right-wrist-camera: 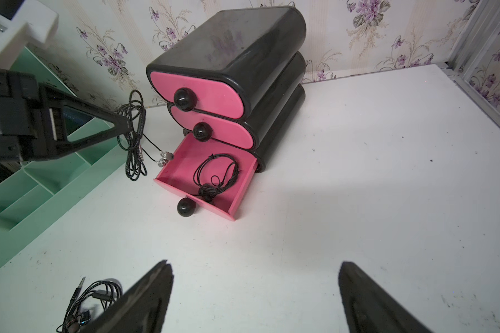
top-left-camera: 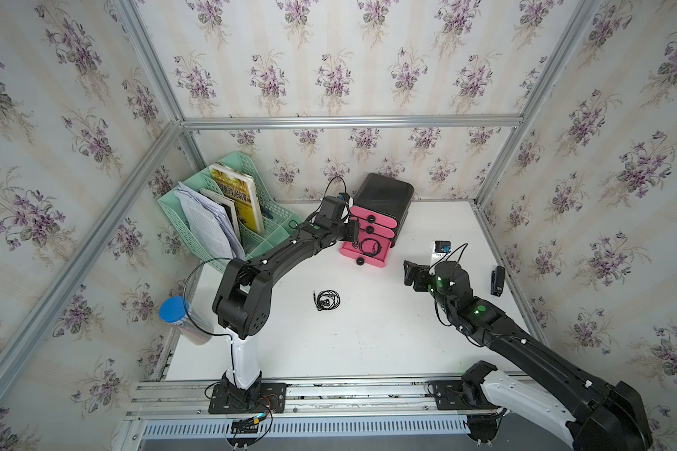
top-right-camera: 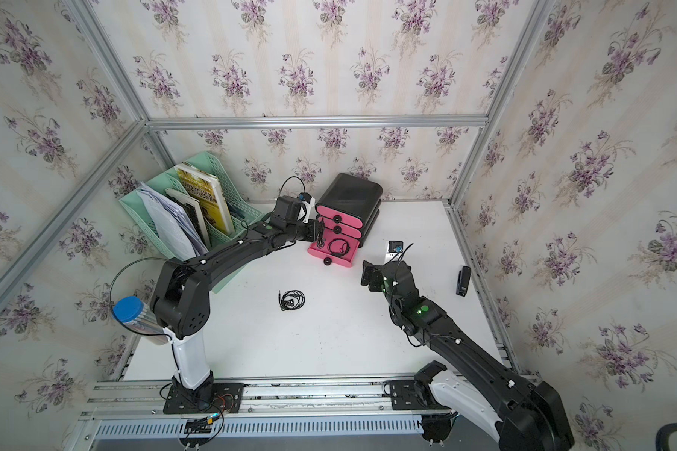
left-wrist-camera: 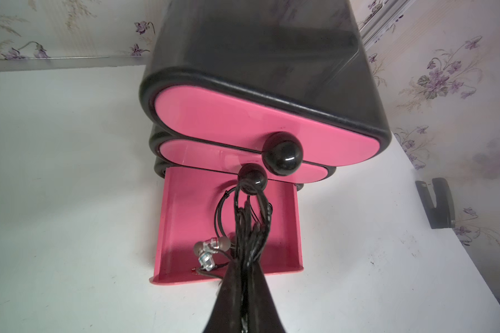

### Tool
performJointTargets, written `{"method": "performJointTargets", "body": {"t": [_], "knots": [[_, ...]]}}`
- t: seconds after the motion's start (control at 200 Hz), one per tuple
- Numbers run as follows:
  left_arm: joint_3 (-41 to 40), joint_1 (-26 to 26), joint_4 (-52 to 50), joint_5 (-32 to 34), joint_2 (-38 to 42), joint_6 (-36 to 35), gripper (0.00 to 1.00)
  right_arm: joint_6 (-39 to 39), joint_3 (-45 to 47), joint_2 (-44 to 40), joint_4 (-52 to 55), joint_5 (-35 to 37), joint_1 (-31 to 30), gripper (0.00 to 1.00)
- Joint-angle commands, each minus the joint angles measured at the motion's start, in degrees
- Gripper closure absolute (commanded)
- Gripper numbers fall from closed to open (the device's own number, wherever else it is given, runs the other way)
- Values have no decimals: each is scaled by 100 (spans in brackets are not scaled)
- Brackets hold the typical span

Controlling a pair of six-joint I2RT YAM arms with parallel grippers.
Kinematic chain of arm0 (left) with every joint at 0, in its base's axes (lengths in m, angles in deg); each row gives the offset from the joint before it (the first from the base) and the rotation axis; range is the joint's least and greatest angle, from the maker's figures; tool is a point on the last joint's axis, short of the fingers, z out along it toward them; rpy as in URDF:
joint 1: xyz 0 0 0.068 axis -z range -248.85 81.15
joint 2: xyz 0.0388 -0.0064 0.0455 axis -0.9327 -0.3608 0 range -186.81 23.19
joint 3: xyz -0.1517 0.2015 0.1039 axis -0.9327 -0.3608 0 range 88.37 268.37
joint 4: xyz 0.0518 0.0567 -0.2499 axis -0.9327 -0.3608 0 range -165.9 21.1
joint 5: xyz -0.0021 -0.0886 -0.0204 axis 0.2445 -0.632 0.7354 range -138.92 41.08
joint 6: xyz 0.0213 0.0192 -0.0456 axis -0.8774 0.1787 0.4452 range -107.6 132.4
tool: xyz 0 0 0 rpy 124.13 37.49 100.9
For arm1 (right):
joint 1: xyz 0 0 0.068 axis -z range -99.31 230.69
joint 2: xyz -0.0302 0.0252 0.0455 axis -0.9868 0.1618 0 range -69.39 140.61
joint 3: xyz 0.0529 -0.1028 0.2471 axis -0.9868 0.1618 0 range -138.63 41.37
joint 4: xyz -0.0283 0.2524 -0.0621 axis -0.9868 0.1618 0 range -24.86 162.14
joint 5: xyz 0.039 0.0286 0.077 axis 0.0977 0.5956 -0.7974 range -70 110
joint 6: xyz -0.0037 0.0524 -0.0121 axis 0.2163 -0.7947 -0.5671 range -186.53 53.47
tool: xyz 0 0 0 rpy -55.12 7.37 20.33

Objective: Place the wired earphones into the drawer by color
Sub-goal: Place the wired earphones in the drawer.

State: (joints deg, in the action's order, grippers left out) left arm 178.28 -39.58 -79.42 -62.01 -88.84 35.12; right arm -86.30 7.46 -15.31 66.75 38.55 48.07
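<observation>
Aloft, left gripper (right-wrist-camera: 124, 124) pinching black earphones (right-wrist-camera: 134, 155), dangling at open bottom drawer (right-wrist-camera: 244, 184) edge, right gripper (right-wrist-camera: 254, 263) spread

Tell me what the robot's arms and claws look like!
The left arm and right arm are chunky black with white lower sections, glowing green dots and thin black cables looping alongside. The left gripper and right gripper have black, pointed, wedge-shaped fingers.

Closed fronts, covered cables

The cabinet (right-wrist-camera: 228, 37) keeps its two upper drawers closed, contents unseen. In the left wrist view the held earphones (left-wrist-camera: 250, 227) cover most of the coil (right-wrist-camera: 207, 190) in its open drawer (left-wrist-camera: 185, 207). Well in front of the cabinet, the loose earphones (right-wrist-camera: 93, 299) are partly behind the right gripper (right-wrist-camera: 254, 263).
</observation>
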Motion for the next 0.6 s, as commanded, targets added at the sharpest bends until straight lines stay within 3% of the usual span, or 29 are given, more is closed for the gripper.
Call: {"method": "performJointTargets", "body": {"t": [0.0, 0.595], "knots": [[178, -1, 217, -132, -203, -97, 100, -5, -1, -52, 55, 96, -6, 6], [548, -116, 335, 59, -959, -260, 100, 61, 42, -116, 50, 192, -6, 6]]}}
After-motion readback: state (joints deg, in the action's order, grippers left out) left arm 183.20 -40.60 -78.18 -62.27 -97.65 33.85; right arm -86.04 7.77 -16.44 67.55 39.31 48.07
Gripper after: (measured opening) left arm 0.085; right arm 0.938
